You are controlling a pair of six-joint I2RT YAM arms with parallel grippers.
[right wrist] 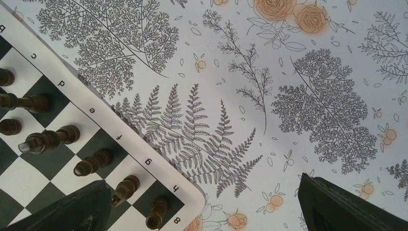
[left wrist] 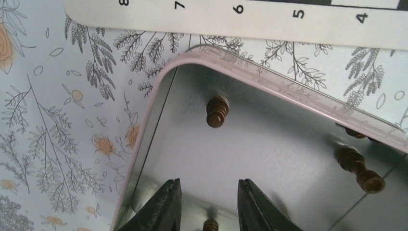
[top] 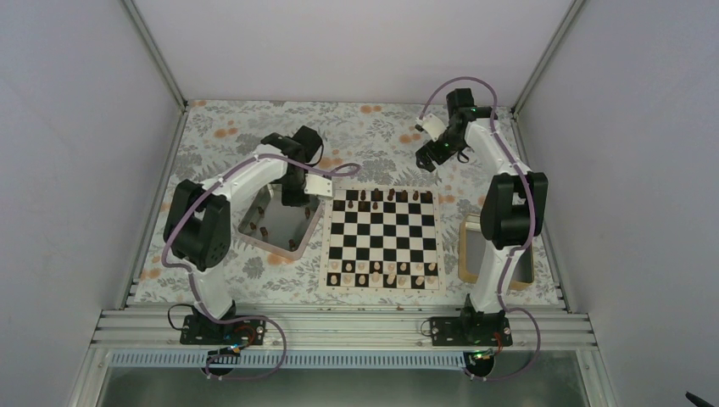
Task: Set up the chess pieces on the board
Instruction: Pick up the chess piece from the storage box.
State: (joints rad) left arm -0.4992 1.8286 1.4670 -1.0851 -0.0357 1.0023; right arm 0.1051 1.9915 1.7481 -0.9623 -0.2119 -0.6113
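The chequered board (top: 382, 240) lies mid-table; its edge shows in the left wrist view (left wrist: 240, 21) and its corner in the right wrist view (right wrist: 120, 159). Several dark brown chess pieces stand on its far rows (top: 377, 196), also in the right wrist view (right wrist: 91, 162). More dark pieces lie in the metal tray (top: 298, 246): one (left wrist: 217, 111) ahead of my left gripper (left wrist: 208, 192), one (left wrist: 358, 163) to the right, one (left wrist: 210, 224) between the fingers. The left gripper is open over the tray, holding nothing. My right gripper (right wrist: 202, 204) is wide open and empty above the cloth beyond the board's far right corner.
Pale cream pieces stand on the board's near rows (top: 381, 271). A wooden tray (top: 468, 254) lies right of the board, partly behind the right arm. The floral cloth (right wrist: 288, 96) covers the table. The metal tray's pink rim (left wrist: 288, 86) runs close to the board's edge.
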